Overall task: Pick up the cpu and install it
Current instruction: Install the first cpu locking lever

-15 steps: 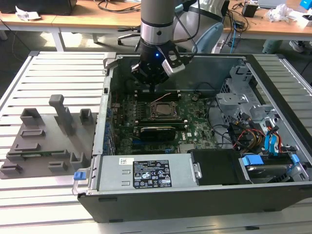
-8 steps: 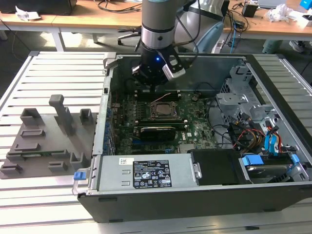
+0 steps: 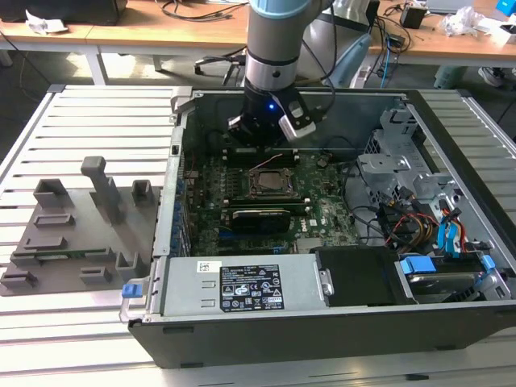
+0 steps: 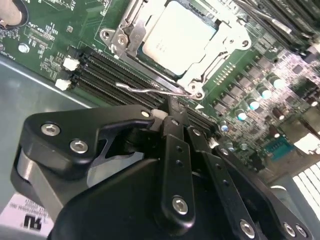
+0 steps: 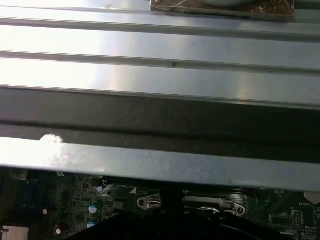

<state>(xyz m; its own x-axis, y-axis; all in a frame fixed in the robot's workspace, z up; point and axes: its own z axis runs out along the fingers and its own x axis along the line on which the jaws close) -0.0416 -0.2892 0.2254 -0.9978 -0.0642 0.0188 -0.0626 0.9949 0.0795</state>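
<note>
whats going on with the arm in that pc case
A single robot arm is reaching into an open computer case lying on a slatted table. Its tool sits low over the motherboard, just beside the socket frame. The cpu already lies in the socket, and the tool's fingers look closed with nothing between them. The thin latch lever lies next to the fingertips.
</note>
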